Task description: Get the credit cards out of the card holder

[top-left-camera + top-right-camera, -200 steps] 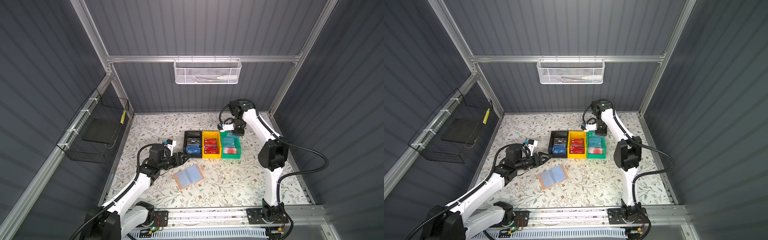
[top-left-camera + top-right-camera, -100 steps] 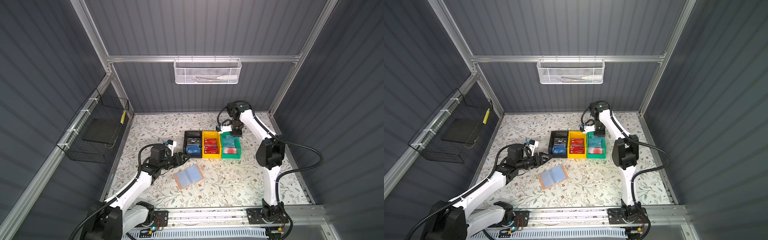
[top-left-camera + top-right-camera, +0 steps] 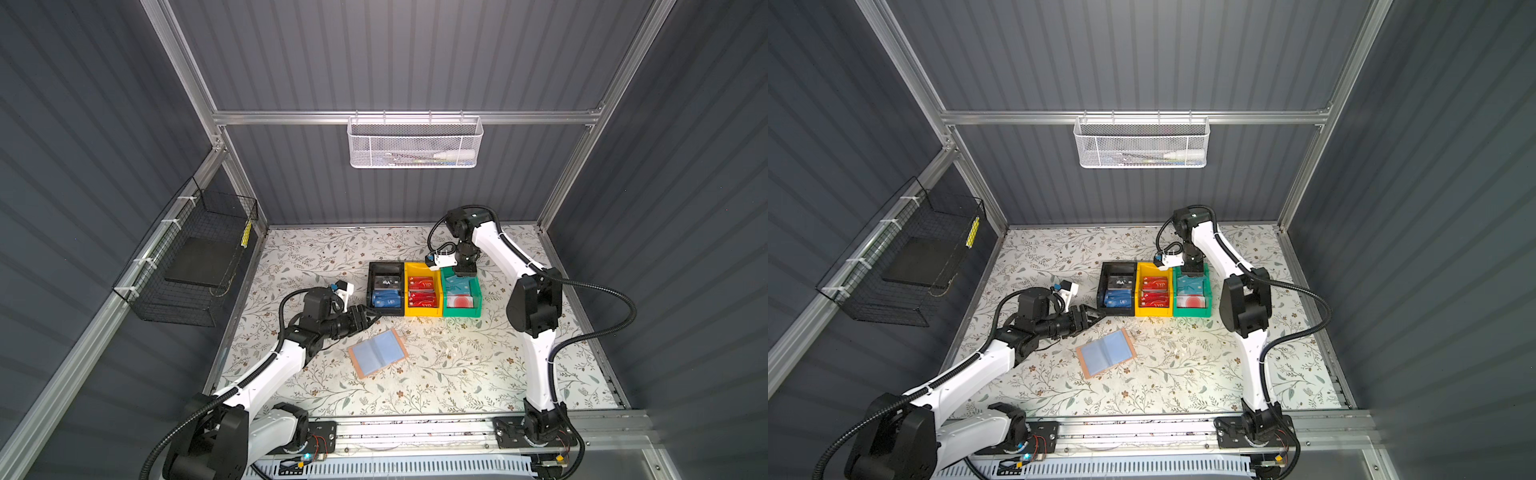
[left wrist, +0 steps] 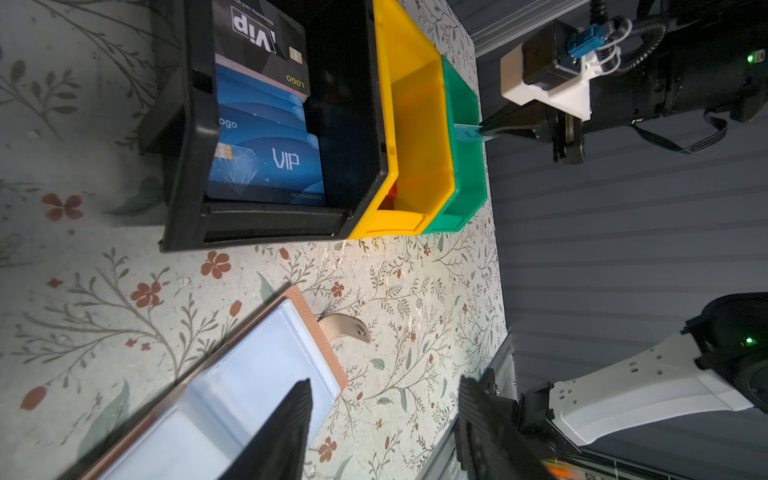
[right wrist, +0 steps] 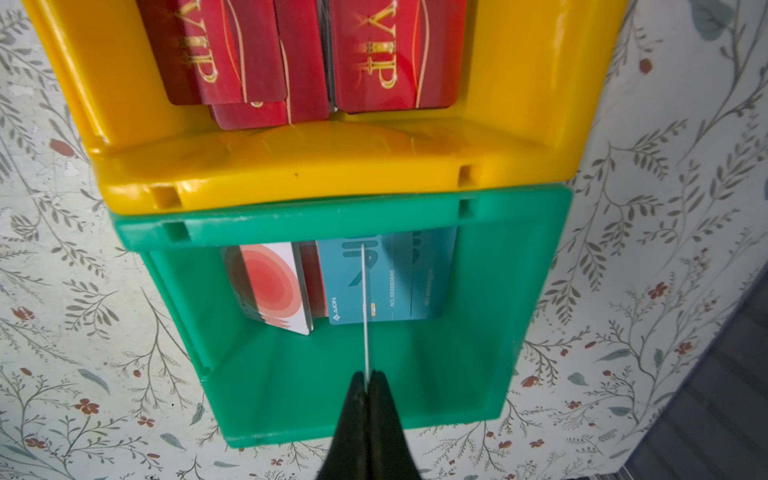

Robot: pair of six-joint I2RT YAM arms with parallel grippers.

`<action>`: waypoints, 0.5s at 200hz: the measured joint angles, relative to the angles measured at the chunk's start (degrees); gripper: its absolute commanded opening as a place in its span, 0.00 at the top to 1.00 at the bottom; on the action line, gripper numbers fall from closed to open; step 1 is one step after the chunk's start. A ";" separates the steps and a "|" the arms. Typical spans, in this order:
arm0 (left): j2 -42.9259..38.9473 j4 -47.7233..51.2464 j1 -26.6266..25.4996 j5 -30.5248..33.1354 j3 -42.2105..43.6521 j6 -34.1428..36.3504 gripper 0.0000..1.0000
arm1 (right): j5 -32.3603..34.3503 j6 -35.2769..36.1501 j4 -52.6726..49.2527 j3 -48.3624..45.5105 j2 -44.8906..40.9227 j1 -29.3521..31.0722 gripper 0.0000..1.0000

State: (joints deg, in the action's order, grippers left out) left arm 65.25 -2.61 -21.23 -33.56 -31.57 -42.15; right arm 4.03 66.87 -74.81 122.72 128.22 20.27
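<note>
Card holder [image 3: 377,352]: opened flat on the floral-printed surface [image 3: 457,374], near the front middle, apart from the bins. Tan leather-like cover with stitched border; clear bluish plastic sleeves facing up; small strap tab [image 4: 345,326] projecting from one edge.

Teal card [image 4: 467,132]: thin, rigid plastic rectangle, pinched at one end between the pressed-together tips of the right hand [image 5: 368,384]. Held edge-on to the right wrist camera, above the green bin [image 3: 461,311]. Lying flat and overlapping inside that bin: further teal cards [image 5: 399,282] and one white card with red concentric rings [image 5: 266,286].

Other credit cards [image 5: 374,54]: glossy red with gold "VIP" lettering, stacked in the yellow bin [image 3: 422,311]; blue and black with white "VIP" lettering [image 4: 266,166], stacked in the black bin [image 3: 370,286]. Three moulded plastic bins in a row, walls touching.

Left hand [image 3: 371,316]: spread, holding nothing, low between black bin and card holder. Ribbed black pads [image 4: 291,415].
</note>
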 measured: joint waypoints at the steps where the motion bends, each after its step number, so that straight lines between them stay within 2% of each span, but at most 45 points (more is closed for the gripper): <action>1: 0.00 0.00 0.00 0.00 0.00 0.00 0.41 | -0.02 0.00 0.00 0.00 0.02 0.00 1.00; 100: 0.02 -0.07 0.00 0.00 0.00 -0.02 0.41 | -3.08 -4.52 -0.22 2.12 2.58 -1.25 1.00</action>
State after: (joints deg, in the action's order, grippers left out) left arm 65.28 -2.68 -21.23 -33.56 -31.57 -42.17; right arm 0.95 62.35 -75.02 124.84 130.80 19.03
